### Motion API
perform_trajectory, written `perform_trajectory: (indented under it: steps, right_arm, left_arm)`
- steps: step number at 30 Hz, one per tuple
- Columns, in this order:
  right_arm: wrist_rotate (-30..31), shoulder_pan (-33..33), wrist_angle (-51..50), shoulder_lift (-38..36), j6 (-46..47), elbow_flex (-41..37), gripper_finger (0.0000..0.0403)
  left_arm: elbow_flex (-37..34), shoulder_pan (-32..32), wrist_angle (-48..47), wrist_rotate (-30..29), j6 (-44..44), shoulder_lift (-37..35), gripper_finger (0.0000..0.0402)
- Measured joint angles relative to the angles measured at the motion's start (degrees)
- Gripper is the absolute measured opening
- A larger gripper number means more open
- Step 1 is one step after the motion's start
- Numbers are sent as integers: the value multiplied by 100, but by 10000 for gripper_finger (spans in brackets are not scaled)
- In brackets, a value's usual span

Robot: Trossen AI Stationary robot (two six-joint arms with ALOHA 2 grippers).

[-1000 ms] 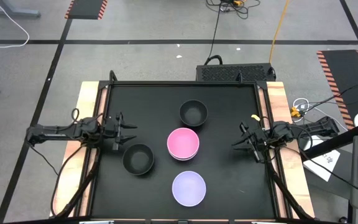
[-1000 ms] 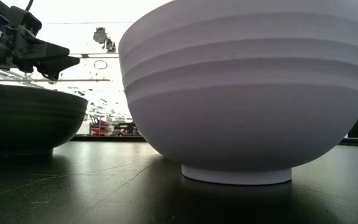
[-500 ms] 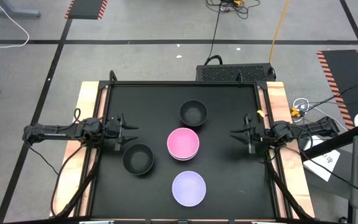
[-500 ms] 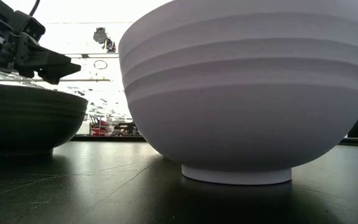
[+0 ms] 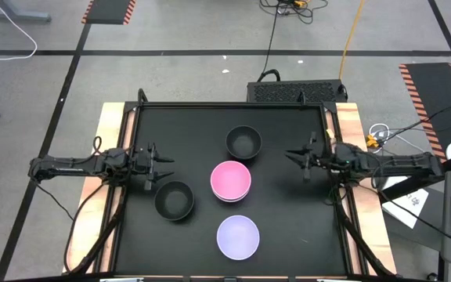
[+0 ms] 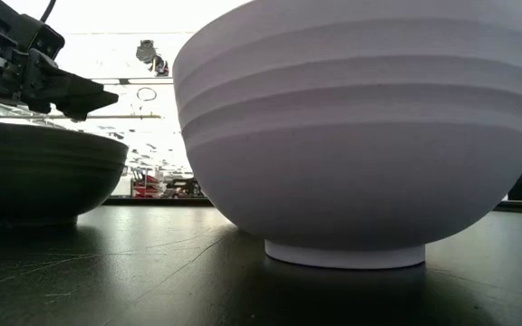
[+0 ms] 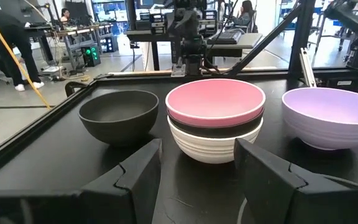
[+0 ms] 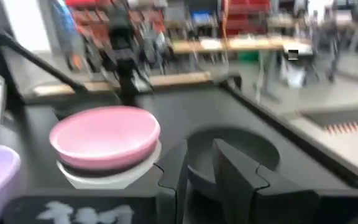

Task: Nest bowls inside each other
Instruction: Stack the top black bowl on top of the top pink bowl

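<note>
On the black tabletop a stack of bowls stands at the centre of the high view: the pink bowl on top, nested in a black bowl, which sits in the white bowl at the bottom, as the left wrist view shows. The lavender bowl stands alone below the stack toward the bottom of the frame, near it but apart. A second black bowl sits just above the stack, and a third black bowl lies to the lower left of it, both empty.

The left gripper hovers at the left of the tabletop, just above the lower-left black bowl in the frame, its fingers spread wide and holding nothing. The right gripper hangs at the right of the tabletop, level with the upper black bowl and well apart from it, its fingers set slightly apart and empty.

In the low view the lavender bowl fills most of the frame, with a black bowl at the left edge.
</note>
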Motion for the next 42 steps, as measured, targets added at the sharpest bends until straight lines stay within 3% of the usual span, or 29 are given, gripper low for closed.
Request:
perform_trajectory:
  steps: [10, 14, 22, 31, 42]
  right_arm:
    - [-1449, -1275, -1157, 1874, 683, 1288, 115]
    - [-2306, -1777, -1213, 2412, 929, 1722, 138]
    - [-3218, -2835, -1199, 3306, 1632, 2545, 170]
    - [-3856, -3615, -2004, 4533, 1528, 3037, 172]
    - [-3844, -3647, -2436, 5839, 968, 3991, 172]
  left_arm:
    - [0, 0, -6, 33, -46, 2, 202]
    - [0, 0, -7, 36, -42, 43, 202]
    - [0, 0, -8, 40, -42, 216, 202]
    - [0, 0, -7, 52, -42, 229, 202]
    - [0, 0, -7, 149, -2, 227, 202]
